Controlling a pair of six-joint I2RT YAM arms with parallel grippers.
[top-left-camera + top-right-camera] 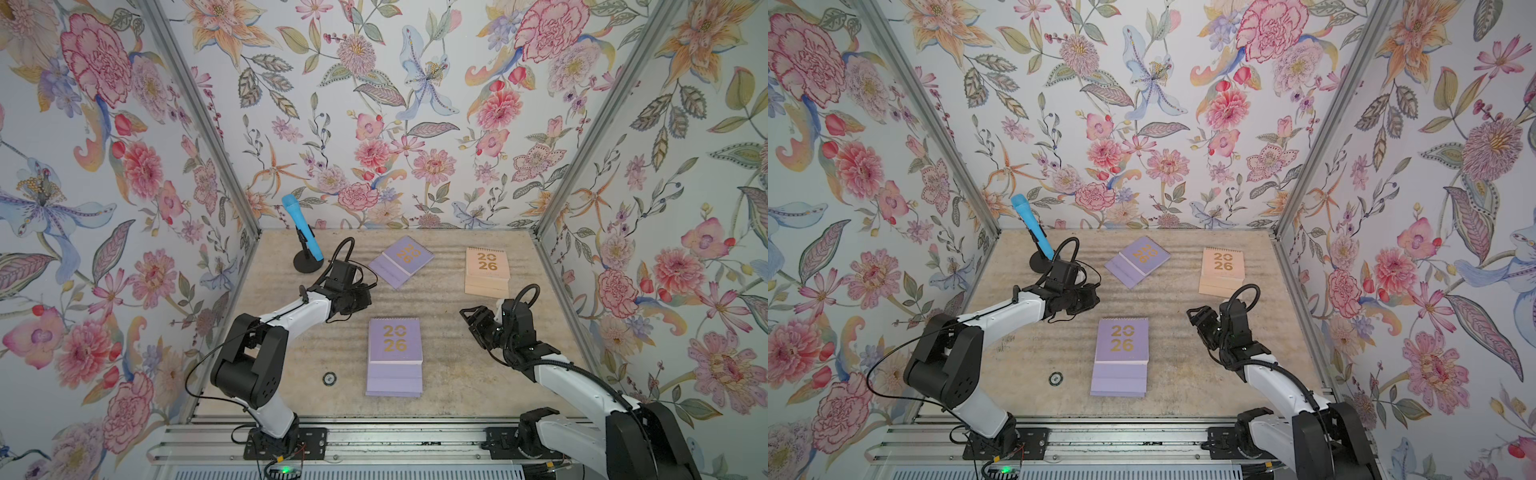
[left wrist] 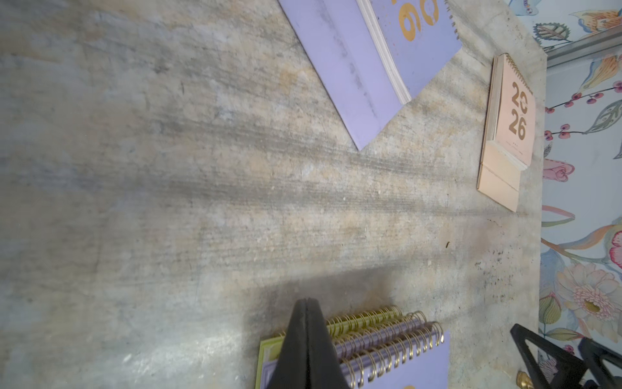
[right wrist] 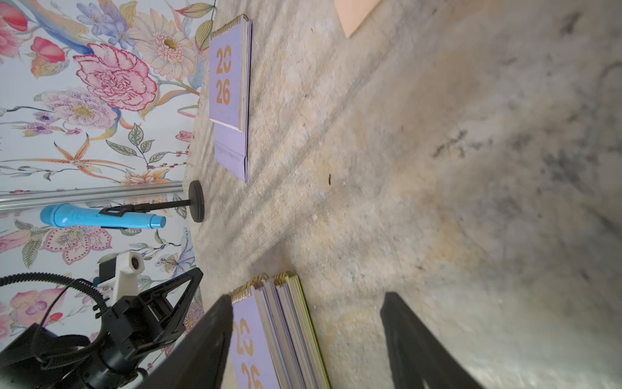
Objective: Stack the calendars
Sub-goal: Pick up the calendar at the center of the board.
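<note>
stack point(image 1: 395, 357): near centre, lavender on top
right gripper point(image 1: 473, 322): beside stack's right, jaws apart, empty
left gripper point(image 2: 305, 310): just beyond stack's left, pinched shut, empty
loose: lavender calendar point(image 1: 401, 261) and peach calendar point(image 1: 487, 272), both beyond stack
step: likely between placements; next move calls for fetching a loose one
wrist views only: green calendar point(image 2: 266, 350) at stack's bottom

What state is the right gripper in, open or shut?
Open. The right wrist view shows the right gripper with its fingers wide apart and nothing clamped between them.
</note>
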